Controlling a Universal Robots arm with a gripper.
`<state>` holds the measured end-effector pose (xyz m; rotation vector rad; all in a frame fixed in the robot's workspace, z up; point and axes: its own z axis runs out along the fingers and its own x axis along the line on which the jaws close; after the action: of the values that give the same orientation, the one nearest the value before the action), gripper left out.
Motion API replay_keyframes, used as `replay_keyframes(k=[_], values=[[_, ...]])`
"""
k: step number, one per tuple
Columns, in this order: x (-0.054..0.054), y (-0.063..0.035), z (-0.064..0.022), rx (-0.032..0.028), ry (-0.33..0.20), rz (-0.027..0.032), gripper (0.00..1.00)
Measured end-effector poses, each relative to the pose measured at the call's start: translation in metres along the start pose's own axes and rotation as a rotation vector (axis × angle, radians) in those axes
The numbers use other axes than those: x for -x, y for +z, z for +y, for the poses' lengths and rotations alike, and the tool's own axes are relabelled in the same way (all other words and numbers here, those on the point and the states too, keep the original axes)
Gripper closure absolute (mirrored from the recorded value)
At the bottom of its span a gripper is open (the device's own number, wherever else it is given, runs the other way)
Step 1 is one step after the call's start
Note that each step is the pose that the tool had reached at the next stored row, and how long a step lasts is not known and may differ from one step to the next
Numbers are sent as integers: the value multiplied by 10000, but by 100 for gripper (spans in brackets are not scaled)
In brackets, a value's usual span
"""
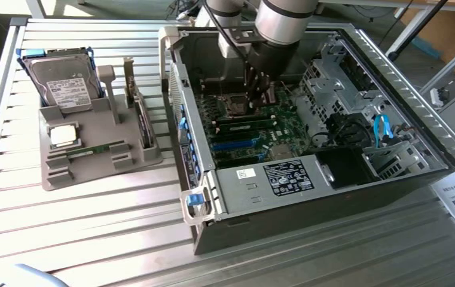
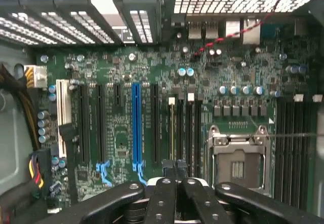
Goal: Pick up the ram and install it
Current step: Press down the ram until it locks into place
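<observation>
A ram stick (image 1: pixel 95 150), thin and green, lies in the grey holder (image 1: pixel 60 173) on the exterior view's left. My gripper (image 1: pixel 257 89) is down inside the open computer case (image 1: pixel 387 72), over the motherboard (image 2: pixel 121 133). In the wrist view the gripper (image 2: pixel 175 164) is shut, its fingertips (image 2: pixel 167 164) pressed together just above the row of long black memory slots (image 2: pixel 181 127). Nothing shows between the fingers. A thin green strip (image 1: pixel 247 120) sits in the slot area below the gripper. The empty processor socket (image 2: pixel 238 158) lies beside the slots.
The holder also carries a silver hard drive (image 1: pixel 61 84) and a small square processor chip (image 1: pixel 64 134). Inside the case are a blue expansion slot (image 2: pixel 135 127), drive cages (image 1: pixel 331 78), a power supply (image 1: pixel 287 176) and blue cables (image 1: pixel 382 128). Slatted metal table (image 1: pixel 91 239) all around.
</observation>
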<state>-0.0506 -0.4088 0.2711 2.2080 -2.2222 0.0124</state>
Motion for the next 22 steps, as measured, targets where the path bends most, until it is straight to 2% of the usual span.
replay_keyframes(k=[7,13,22], values=[[4,0,-131,0,1,11,90],[5,-9,-136,2,1,19,90],[6,-236,-155,0,1,88,90]])
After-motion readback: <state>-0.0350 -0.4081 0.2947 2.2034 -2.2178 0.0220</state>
